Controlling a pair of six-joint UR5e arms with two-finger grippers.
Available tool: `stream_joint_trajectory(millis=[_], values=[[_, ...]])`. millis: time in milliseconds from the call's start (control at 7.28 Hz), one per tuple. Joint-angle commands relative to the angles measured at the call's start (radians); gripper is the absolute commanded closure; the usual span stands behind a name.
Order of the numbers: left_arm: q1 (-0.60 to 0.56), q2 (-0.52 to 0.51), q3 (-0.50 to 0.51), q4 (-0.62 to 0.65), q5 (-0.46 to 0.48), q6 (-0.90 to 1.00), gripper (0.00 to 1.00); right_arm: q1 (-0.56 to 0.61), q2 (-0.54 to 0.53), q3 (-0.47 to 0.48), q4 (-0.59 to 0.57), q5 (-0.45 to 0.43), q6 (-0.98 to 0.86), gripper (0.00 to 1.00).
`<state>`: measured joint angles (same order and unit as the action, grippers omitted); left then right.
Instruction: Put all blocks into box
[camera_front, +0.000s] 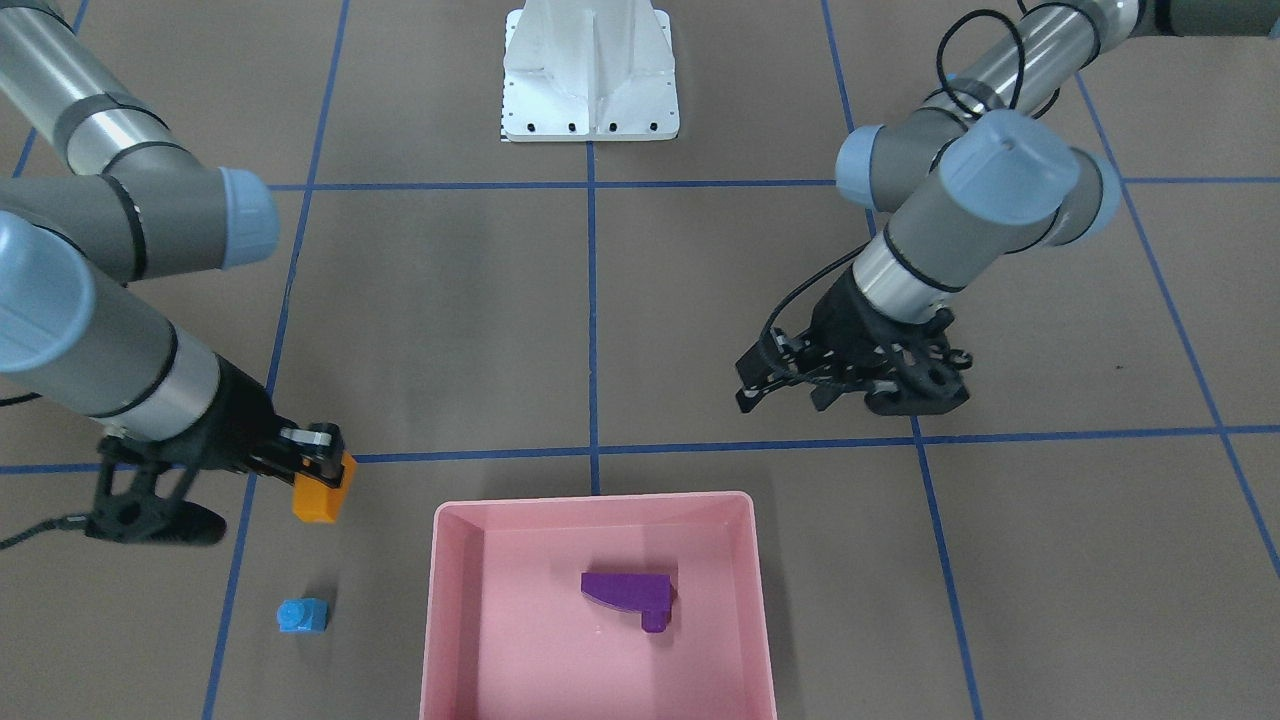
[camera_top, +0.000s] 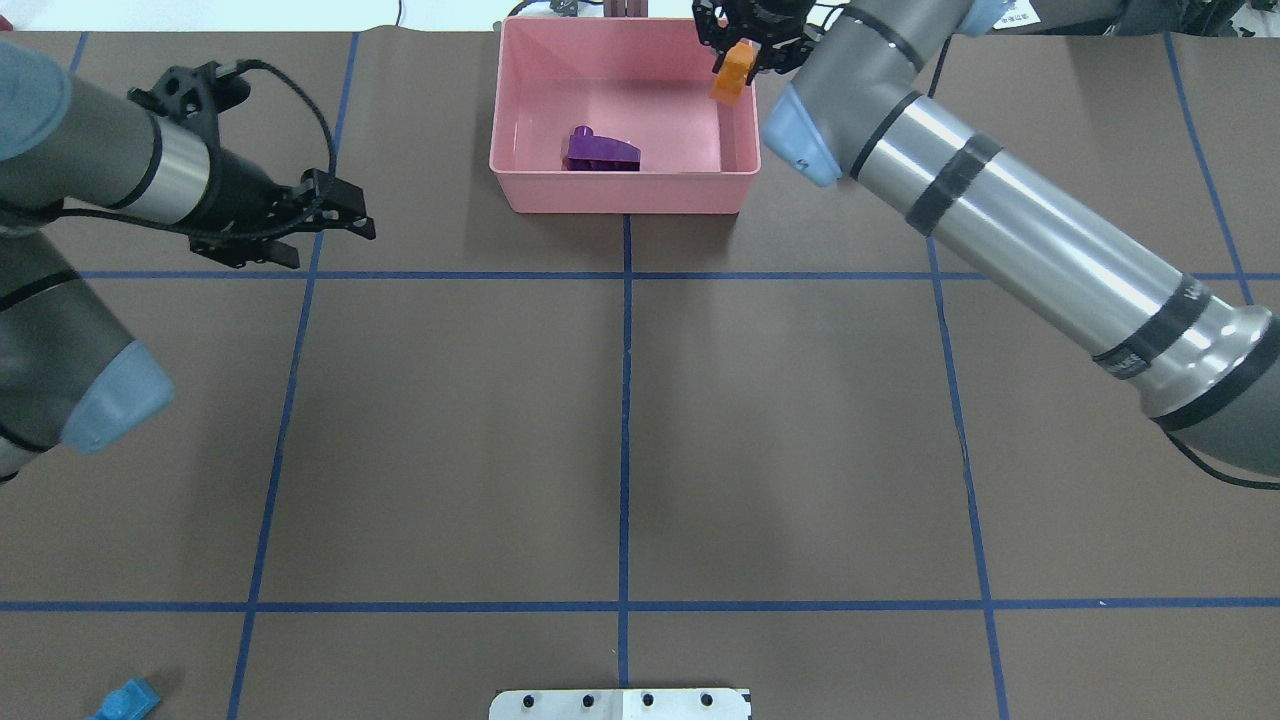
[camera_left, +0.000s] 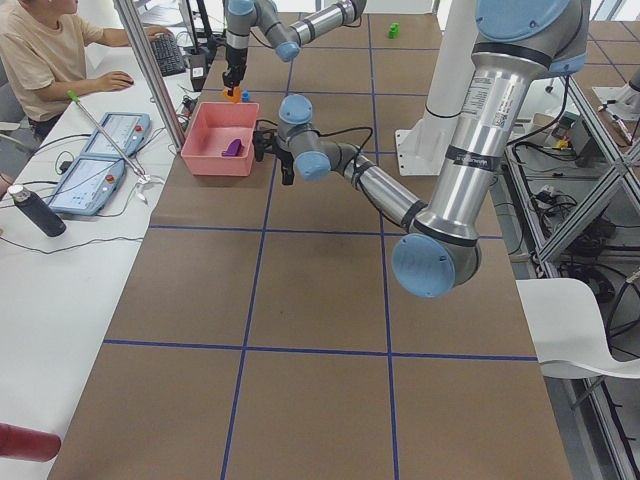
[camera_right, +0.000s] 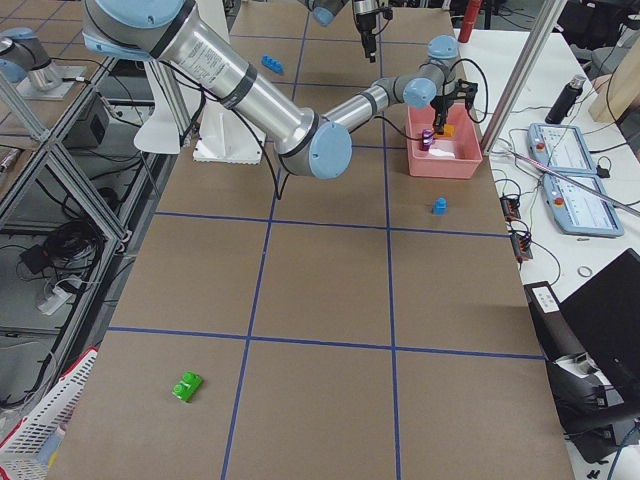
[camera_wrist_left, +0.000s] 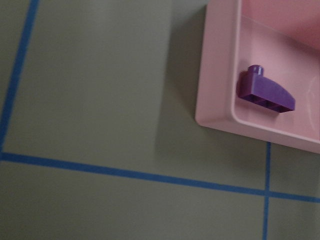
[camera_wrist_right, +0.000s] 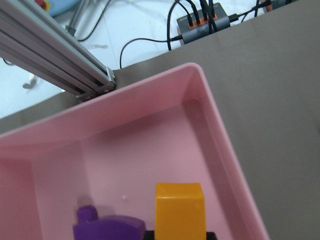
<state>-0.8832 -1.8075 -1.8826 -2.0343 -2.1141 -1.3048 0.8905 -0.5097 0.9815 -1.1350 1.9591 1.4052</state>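
Bright, even overhead light, no hard shadows. Soft shadow beside the box (camera_wrist_left: 215, 95) in left wrist view. Glare streaks on right arm (camera_top: 1010, 215) metal. Left wrist view dim, greenish, soft-focus; purple block (camera_wrist_left: 265, 92) slightly blurred. Right wrist view crisp: orange block (camera_wrist_right: 180, 210) sharp, far white bench (camera_wrist_right: 135, 30) overexposed.

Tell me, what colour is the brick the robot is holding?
The held brick is orange, clearest in the right wrist view.
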Motion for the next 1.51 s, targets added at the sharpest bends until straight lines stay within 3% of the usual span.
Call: stream_joint_trajectory(millis=[0,137,412,549,687,824,1236,1374], values=[[0.036,0.142,-0.093,0.003,0.011,0.08,0.0,-0.073,0.051,-0.118,0.127,-0.115,0.123,0.87],[0.062,0.248,-0.145,0.003,0.014,0.217,0.0,-0.073,0.053,-0.103,0.127,-0.111,0.13,0.01],[0.232,0.464,-0.257,0.003,0.11,0.323,0.0,-0.065,0.042,-0.043,0.123,-0.068,0.106,0.0],[0.418,0.544,-0.265,0.006,0.264,0.325,0.0,-0.033,0.018,-0.012,0.123,-0.01,0.104,0.0],[0.55,0.591,-0.282,0.008,0.331,0.329,0.01,-0.018,0.007,0.002,0.124,0.018,0.104,0.0],[0.594,0.609,-0.305,0.008,0.33,0.331,0.08,-0.021,0.003,0.0,0.124,0.018,0.106,0.0],[0.76,0.706,-0.337,0.023,0.33,0.346,0.07,-0.007,-0.003,0.023,0.124,0.021,0.104,0.0],[0.783,0.724,-0.326,0.025,0.329,0.343,0.07,0.054,-0.024,0.076,0.11,0.096,0.104,0.0]])
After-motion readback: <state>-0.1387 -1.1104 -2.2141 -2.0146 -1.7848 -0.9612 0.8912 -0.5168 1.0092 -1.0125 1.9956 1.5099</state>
